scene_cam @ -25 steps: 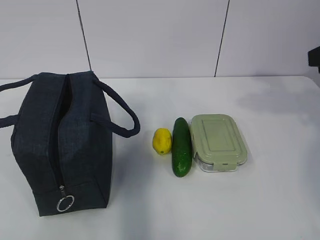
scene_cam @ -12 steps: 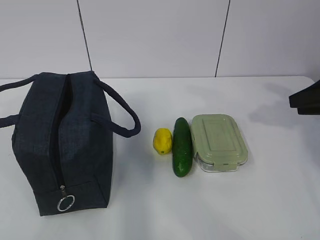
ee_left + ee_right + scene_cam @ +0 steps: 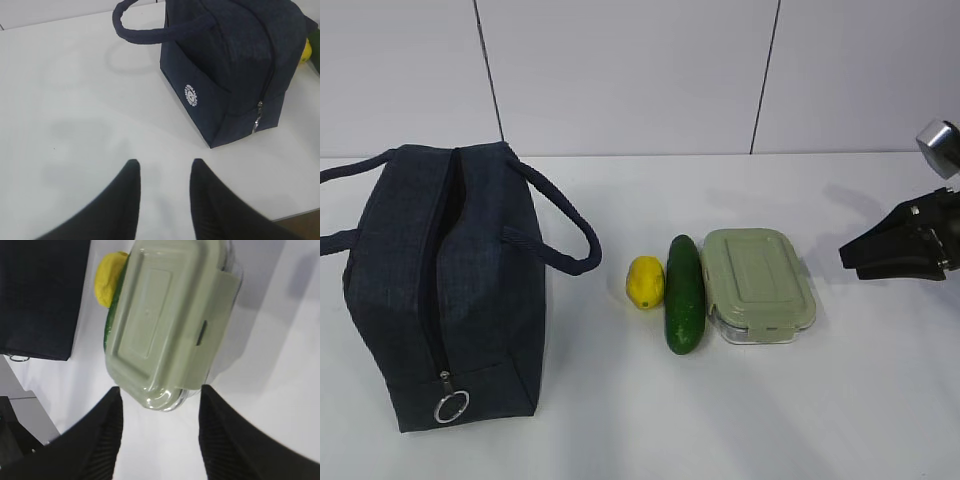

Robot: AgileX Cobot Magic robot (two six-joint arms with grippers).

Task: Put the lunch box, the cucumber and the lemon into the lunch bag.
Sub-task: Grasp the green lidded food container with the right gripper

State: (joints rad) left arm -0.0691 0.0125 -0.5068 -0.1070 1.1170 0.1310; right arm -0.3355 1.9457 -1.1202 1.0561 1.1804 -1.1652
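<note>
1. Standing at the left of the white tabletop [image 3: 620, 420], the lunch bag [image 3: 440, 290] shows us its top zipper, handles looped outward.
2. We see the lunch box [image 3: 758, 285] touching the cucumber [image 3: 684, 294], with the lemon [image 3: 645, 282] just beside.
3. Our right gripper [image 3: 160, 397] hovers spread wide beside the box's end; our left gripper [image 3: 162, 167] hangs parted near the bag.

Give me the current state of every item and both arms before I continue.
lunch bag: upright on the table, zipper partly open
lunch box: lid on, on table
cucumber: lying beside lunch box
lemon: on table
left gripper: jaws open, empty
right gripper: jaws open, empty
</note>
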